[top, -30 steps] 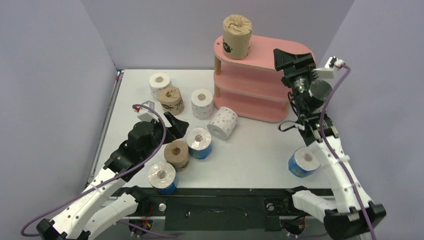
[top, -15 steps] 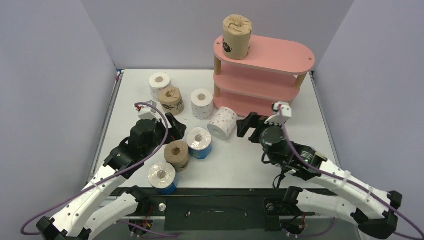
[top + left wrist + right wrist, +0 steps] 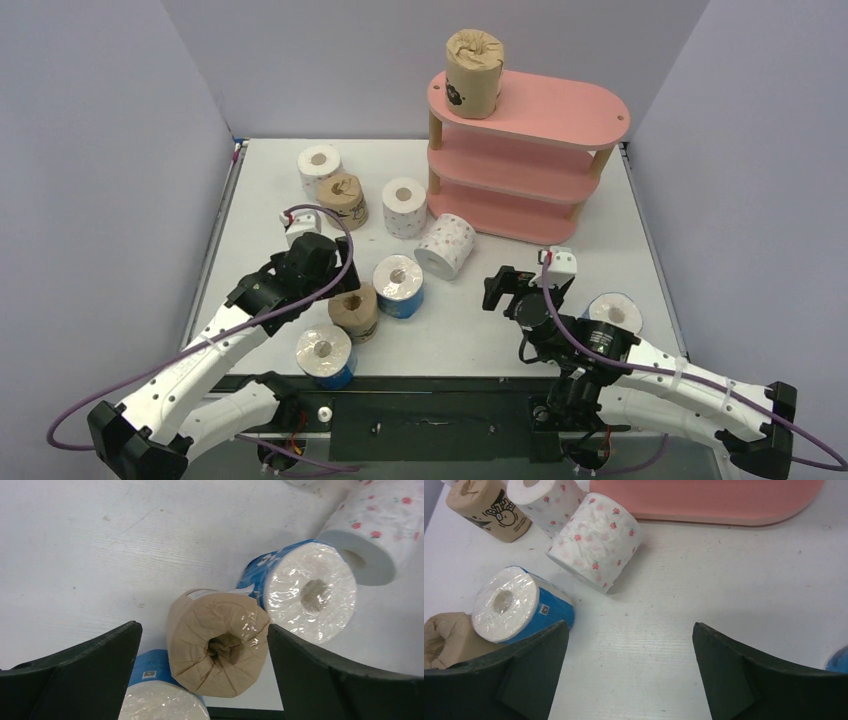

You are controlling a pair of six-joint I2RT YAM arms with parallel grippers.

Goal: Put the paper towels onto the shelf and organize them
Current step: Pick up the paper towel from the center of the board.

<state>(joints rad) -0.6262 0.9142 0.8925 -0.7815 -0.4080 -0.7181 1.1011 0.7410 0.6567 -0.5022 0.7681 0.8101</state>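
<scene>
One brown roll [image 3: 474,60] with a black drawing stands upright on the left end of the top board of the pink shelf [image 3: 570,112], at the table's far right. The rest are on the table [image 3: 460,325]. A dotted white roll [image 3: 446,245] lies on its side just left of the shelf, and a blue roll [image 3: 612,318] stands near right. The left gripper [image 3: 203,626] hangs with jaws spread wide above a film-wrapped brown roll [image 3: 217,645]. Two blue rolls [image 3: 305,587] sit just beside it. The right gripper [image 3: 630,625] is wide open and empty over bare table.
</scene>
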